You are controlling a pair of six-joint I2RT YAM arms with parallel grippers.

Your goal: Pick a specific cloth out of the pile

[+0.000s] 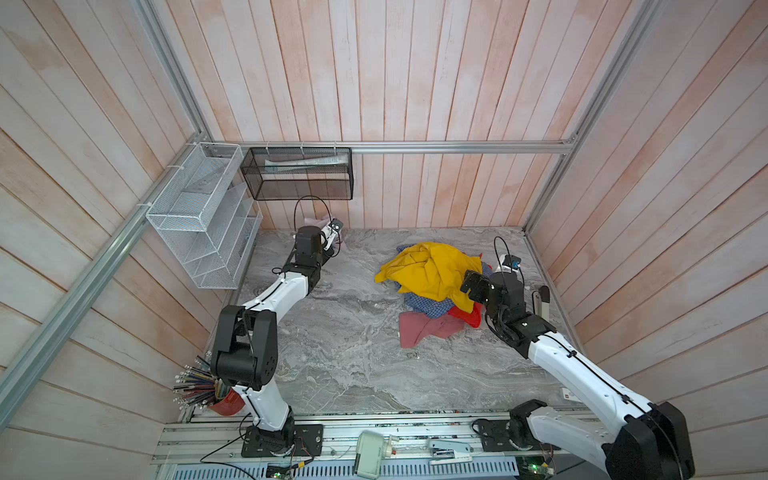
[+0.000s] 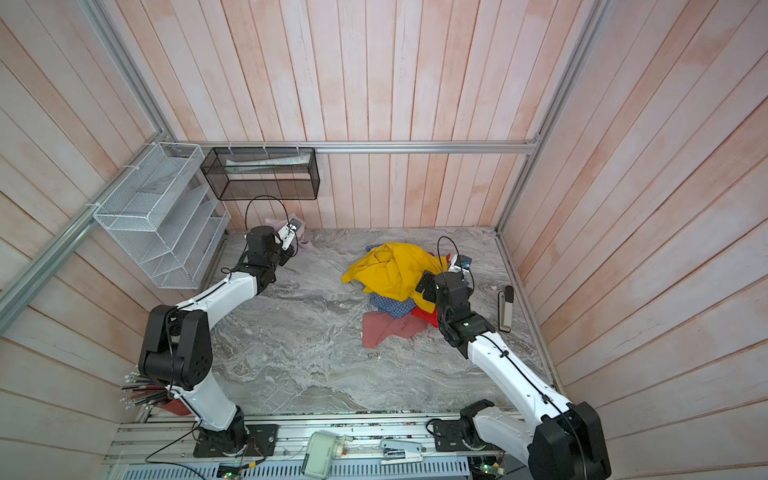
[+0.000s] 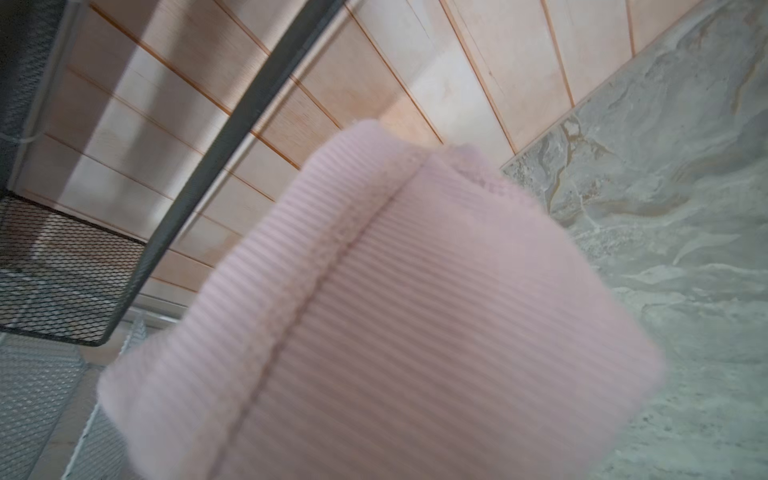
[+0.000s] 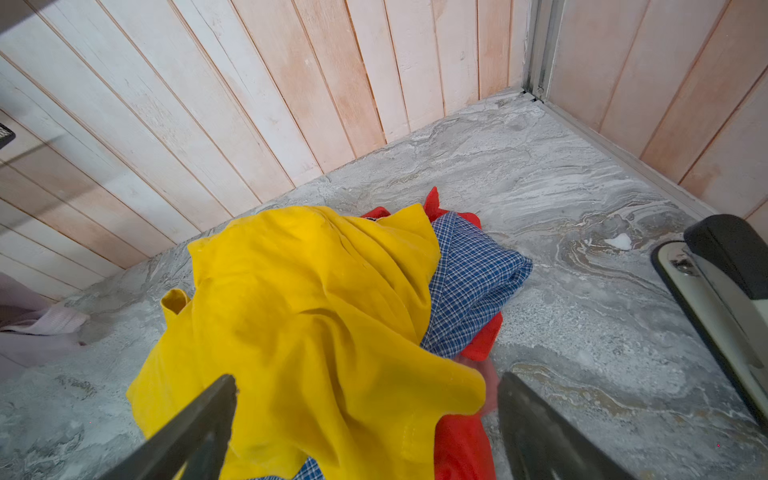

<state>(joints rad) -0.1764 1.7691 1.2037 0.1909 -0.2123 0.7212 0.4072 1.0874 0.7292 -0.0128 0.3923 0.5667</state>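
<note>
Cloth (image 3: 415, 311), pale lilac-pink and ribbed, is at the eleven o'clock corner of the table (image 1: 332, 353), well apart from the pile (image 1: 432, 274). It fills the left wrist view, with a seam running across it. The left gripper (image 1: 332, 245) is there with it, jaws pressed together on the fabric, though the cloth hides the fingers from the wrist camera. The pile lies toward two o'clock. A yellow garment (image 4: 311, 311) is on top, with blue checked fabric (image 4: 473, 274) and a red cloth (image 4: 457, 449) beneath. A rose-red cloth (image 1: 424, 328) spreads out at its six o'clock edge. The right gripper (image 4: 365, 415) hangs at the pile's four o'clock side, jaws spread wide above the yellow garment. A stapler (image 4: 715, 282) lies near the three o'clock wall.
</note>
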